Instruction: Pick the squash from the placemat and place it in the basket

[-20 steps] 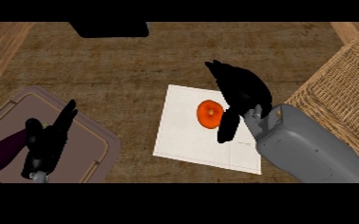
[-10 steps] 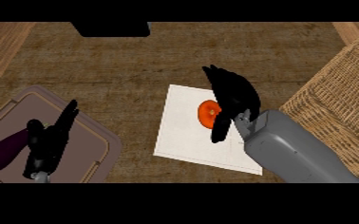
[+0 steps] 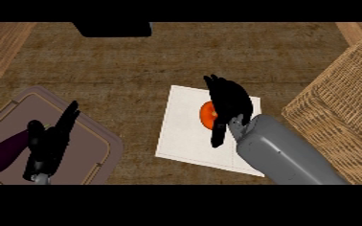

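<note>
An orange squash lies on a white placemat in the middle of the counter; only its left part shows. My right hand hangs over it with fingers stretched away from me and the thumb pointing down beside it, covering most of the squash. The fingers do not look curled round it. The wicker basket stands at the right edge, just right of the placemat. My left hand rests open at the lower left, fingers up.
A grey-pink tray lies at the lower left with a dark purple vegetable on it, under my left hand. A black object sits at the far edge. A wooden strip borders the left.
My right hand and forearm have shifted left and slightly toward me, now covering more of the squash. The left hand has stayed still.
</note>
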Robot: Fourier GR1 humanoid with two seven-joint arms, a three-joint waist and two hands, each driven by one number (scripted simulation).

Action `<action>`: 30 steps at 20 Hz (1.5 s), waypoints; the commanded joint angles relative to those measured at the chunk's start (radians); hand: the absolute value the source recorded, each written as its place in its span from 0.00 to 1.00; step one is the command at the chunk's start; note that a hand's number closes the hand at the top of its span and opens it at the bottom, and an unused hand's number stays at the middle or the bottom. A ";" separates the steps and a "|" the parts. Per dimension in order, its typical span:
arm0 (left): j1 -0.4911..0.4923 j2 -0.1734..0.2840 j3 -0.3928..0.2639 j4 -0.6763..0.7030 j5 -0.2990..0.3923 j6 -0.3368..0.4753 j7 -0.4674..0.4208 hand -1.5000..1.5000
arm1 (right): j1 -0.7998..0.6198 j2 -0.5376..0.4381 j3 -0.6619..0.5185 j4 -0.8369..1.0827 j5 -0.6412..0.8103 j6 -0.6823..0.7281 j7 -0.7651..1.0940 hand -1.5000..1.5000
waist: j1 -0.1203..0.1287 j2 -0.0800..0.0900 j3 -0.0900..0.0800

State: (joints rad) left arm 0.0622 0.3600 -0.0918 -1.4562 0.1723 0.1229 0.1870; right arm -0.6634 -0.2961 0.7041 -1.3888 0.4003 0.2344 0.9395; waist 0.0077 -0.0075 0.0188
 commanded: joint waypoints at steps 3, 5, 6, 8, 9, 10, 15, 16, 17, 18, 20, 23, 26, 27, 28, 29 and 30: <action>0.047 -0.092 -0.071 0.062 -0.013 0.020 0.067 0.50 | 0.023 -0.003 -0.009 0.028 0.010 0.036 -0.004 0.00 | -0.011 0.009 -0.019; 0.055 -0.063 -0.043 0.062 -0.001 -0.016 0.042 0.50 | 0.014 0.028 -0.018 0.090 0.037 0.000 -0.042 0.00 | -0.001 0.010 -0.019; 0.072 -0.090 -0.055 0.064 -0.009 0.010 0.049 0.50 | 0.017 0.034 -0.018 0.075 0.033 -0.001 -0.039 0.00 | -0.001 0.010 -0.019; 0.078 -0.039 -0.025 0.010 0.023 -0.037 0.088 0.50 | 0.057 0.051 0.013 0.087 0.074 -0.035 -0.055 0.00 | 0.003 0.008 -0.018; 0.050 -0.070 -0.037 0.051 -0.003 -0.009 0.075 0.50 | 0.056 0.065 0.012 0.081 0.075 -0.030 -0.042 0.00 | -0.005 0.009 -0.019; 0.051 -0.061 -0.034 0.042 0.011 -0.031 0.087 0.50 | 0.029 0.082 0.004 0.138 0.085 -0.037 -0.062 0.00 | 0.004 0.011 -0.019; 0.049 -0.053 -0.007 0.053 0.006 -0.039 0.081 0.50 | 0.054 0.073 -0.013 0.133 0.102 -0.034 -0.080 0.00 | -0.001 0.010 -0.019; 0.061 -0.061 -0.014 0.053 -0.004 -0.035 0.067 0.50 | 0.066 0.097 0.003 0.155 0.128 -0.069 -0.089 0.00 | 0.001 0.010 -0.019; 0.087 -0.080 -0.025 0.036 -0.015 -0.016 0.062 0.50 | 0.077 0.064 -0.008 0.087 0.113 -0.030 -0.061 0.00 | -0.006 0.006 -0.019; 0.038 -0.073 -0.011 0.083 -0.021 -0.023 0.053 0.50 | 0.074 0.080 0.000 0.162 0.129 -0.056 -0.128 1.00 | -0.003 0.012 -0.019; 0.018 -0.079 -0.008 0.044 -0.005 -0.020 0.108 0.50 | 0.053 0.076 0.041 0.145 0.164 -0.027 -0.141 1.00 | -0.002 0.010 -0.019; 0.061 -0.075 -0.008 0.076 -0.021 -0.044 0.039 0.50 | 0.037 0.047 0.036 0.188 0.210 -0.061 -0.215 1.00 | 0.002 0.011 -0.019; 0.022 -0.061 0.019 0.081 0.005 -0.067 0.079 0.50 | 0.017 0.047 0.032 0.177 0.214 -0.020 -0.215 1.00 | -0.001 0.011 -0.019; 0.058 -0.052 0.019 0.046 0.004 -0.073 0.070 0.50 | 0.027 0.047 0.024 0.221 0.233 -0.051 -0.231 1.00 | 0.006 0.011 -0.019; 0.070 -0.059 0.020 0.049 -0.006 -0.065 0.056 0.50 | 0.054 0.062 0.055 0.179 0.257 -0.065 -0.222 1.00 | 0.001 0.008 -0.019; 0.098 -0.088 -0.010 0.052 -0.029 -0.041 0.050 0.50 | 0.144 -0.043 0.100 0.043 0.232 -0.026 -0.307 1.00 | -0.024 0.002 -0.019; 0.058 -0.081 0.011 0.054 -0.024 -0.025 0.084 0.50 | 0.191 -0.097 0.161 -0.027 0.240 -0.012 -0.391 1.00 | -0.049 -0.001 -0.018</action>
State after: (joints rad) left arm 0.0761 0.3270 -0.0504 -1.4643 0.1341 0.0937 0.2134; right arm -0.5796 -0.2950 0.7696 -1.2883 0.6213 0.1963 0.6782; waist -0.0072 -0.0151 0.0184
